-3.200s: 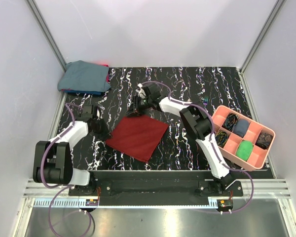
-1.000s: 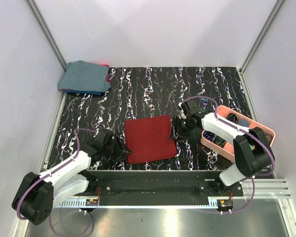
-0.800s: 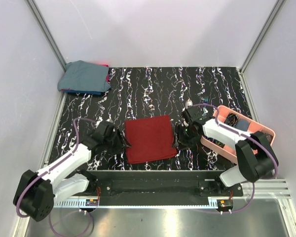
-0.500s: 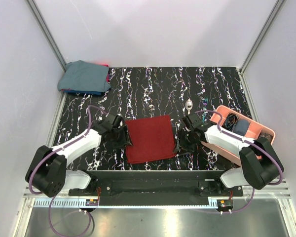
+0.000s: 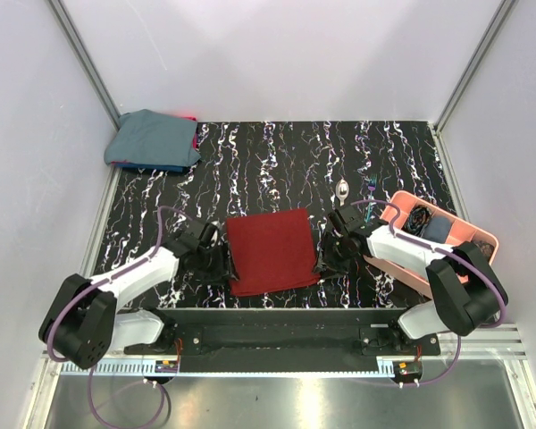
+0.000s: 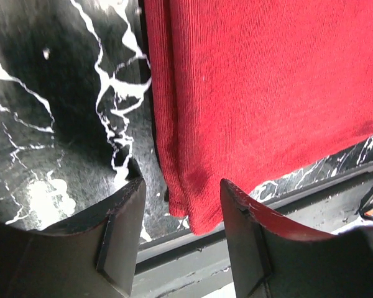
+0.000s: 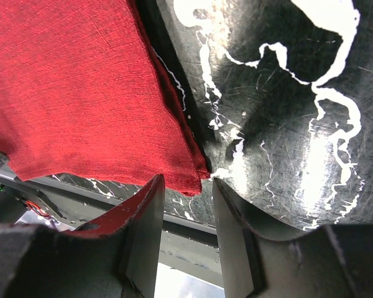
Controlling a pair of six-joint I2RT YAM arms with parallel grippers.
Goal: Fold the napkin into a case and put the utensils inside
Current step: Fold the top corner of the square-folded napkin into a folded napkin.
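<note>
The dark red napkin point(image 5: 272, 250) lies flat near the table's front edge. My left gripper point(image 5: 216, 264) is low at its near left corner, open, with that corner point(image 6: 189, 208) between the spread fingers and not pinched. My right gripper point(image 5: 324, 259) is at the near right corner point(image 7: 196, 177), also open, and the cloth tip sits in the gap. In the wrist views the left gripper point(image 6: 181, 192) and right gripper point(image 7: 186, 183) both straddle the napkin's edge point(image 6: 255, 81) point(image 7: 81, 93). A spoon's shiny bowl point(image 5: 342, 189) and a small teal piece point(image 5: 372, 185) lie on the table behind the right arm.
A pink compartment tray point(image 5: 447, 213) with coiled cables and a green item stands at the right, partly under my right arm. A blue-grey cloth bundle point(image 5: 154, 138) sits at the back left corner. The table's metal front rail point(image 5: 277, 315) runs just below the napkin.
Both grippers have moved along the napkin's sides to its near corners. The right jaws have widened a little. The napkin has not moved.
</note>
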